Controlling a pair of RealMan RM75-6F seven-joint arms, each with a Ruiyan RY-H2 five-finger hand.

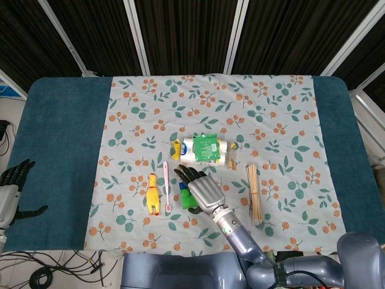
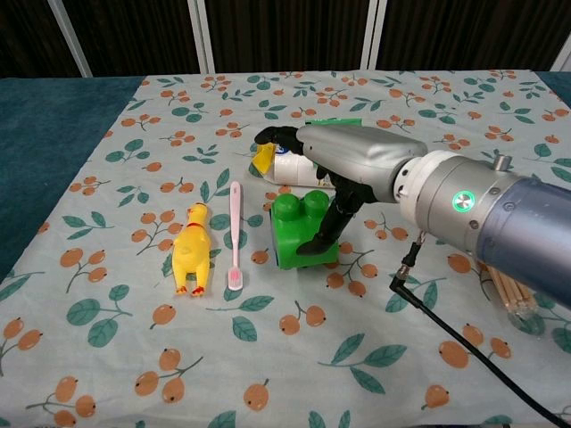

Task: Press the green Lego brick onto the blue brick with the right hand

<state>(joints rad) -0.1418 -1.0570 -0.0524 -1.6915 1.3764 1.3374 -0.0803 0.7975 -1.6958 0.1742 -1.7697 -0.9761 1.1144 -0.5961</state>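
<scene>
Floral tablecloth (image 2: 107, 357) | right hand (image 2: 343, 160) over green brick (image 2: 299, 234), fingers (image 2: 272, 136) spread

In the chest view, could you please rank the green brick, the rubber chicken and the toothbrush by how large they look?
1. Green brick: bulkiest, though partly covered by the right hand.
2. Rubber chicken.
3. Toothbrush: longest of the three, but far the thinnest.
All three lie about equally near the camera, so nearness hardly skews this.
</scene>
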